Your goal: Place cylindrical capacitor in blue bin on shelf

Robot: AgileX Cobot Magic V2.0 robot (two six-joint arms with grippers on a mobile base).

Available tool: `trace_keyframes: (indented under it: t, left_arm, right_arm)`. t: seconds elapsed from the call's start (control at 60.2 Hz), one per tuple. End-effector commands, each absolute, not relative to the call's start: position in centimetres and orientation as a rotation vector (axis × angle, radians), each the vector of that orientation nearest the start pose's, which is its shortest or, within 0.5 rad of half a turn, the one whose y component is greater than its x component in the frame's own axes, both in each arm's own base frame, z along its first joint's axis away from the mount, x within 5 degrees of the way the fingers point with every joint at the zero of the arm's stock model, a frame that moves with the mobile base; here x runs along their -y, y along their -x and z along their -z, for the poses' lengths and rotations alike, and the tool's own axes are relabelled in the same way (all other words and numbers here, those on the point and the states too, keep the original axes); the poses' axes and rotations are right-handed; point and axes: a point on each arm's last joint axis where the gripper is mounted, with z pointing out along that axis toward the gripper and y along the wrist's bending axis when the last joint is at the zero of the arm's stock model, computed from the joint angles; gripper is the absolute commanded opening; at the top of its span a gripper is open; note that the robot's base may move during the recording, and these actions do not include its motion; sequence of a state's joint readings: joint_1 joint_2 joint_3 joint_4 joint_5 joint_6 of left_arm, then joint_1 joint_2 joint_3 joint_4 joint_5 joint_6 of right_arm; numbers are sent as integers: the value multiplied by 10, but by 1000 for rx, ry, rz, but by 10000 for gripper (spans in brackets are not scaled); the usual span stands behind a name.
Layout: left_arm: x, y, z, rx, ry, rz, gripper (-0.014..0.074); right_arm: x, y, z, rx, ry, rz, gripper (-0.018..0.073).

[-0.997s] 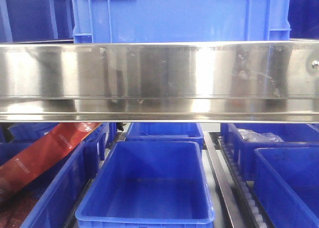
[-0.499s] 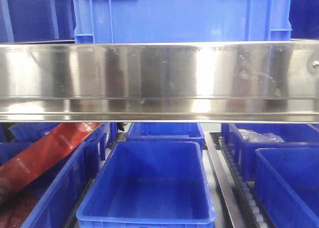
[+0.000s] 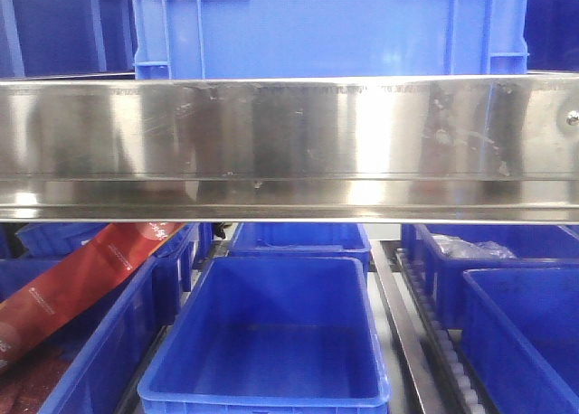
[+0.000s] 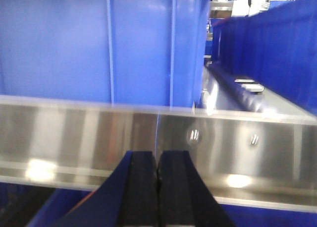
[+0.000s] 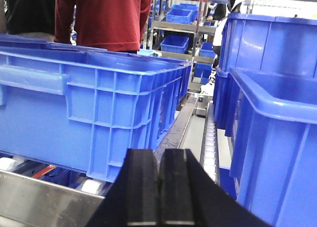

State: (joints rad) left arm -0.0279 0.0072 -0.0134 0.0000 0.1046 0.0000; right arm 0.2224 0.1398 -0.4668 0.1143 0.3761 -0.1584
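The cylindrical capacitor shows in no view. The shelf's wide steel front rail (image 3: 289, 147) spans the front view, with a large blue bin (image 3: 326, 25) on the tier above it. An empty blue bin (image 3: 271, 342) sits on the tier below. My left gripper (image 4: 157, 160) is shut with nothing between its pads, right in front of the steel rail (image 4: 74, 138) and below a blue bin wall (image 4: 99, 43). My right gripper (image 5: 159, 157) is shut and empty. It sits above the rail (image 5: 44, 202), pointing down the lane between two blue bins (image 5: 89, 103).
A red packet (image 3: 81, 274) lies across the left lower bins. More blue bins (image 3: 516, 315) stand at lower right beside a white roller track (image 3: 443, 342). In the right wrist view a tall bin (image 5: 277, 138) flanks a roller track (image 5: 210, 133). A person in red (image 5: 104, 14) stands behind.
Only the reflections on the steel rail have shifted a little. The bins and the red packet stay where they were.
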Motion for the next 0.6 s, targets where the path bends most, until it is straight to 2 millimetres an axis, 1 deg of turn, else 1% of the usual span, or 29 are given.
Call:
trace_keyframes:
  t: [0.0, 0.249, 0.582]
  left_arm:
    - [2, -56, -208, -1540, -13, 30, -111]
    - [4, -56, -208, -1541, -44, 62, -111]
    - [4, -56, -208, -1540, -42, 60, -111]
  right_arm:
    - [-11, -35, -326, -1497, 233, -163, -159]
    - [-11, -35, -326, -1497, 233, -163, -159]
    - [-11, -35, -326, -1497, 233, -163, -159]
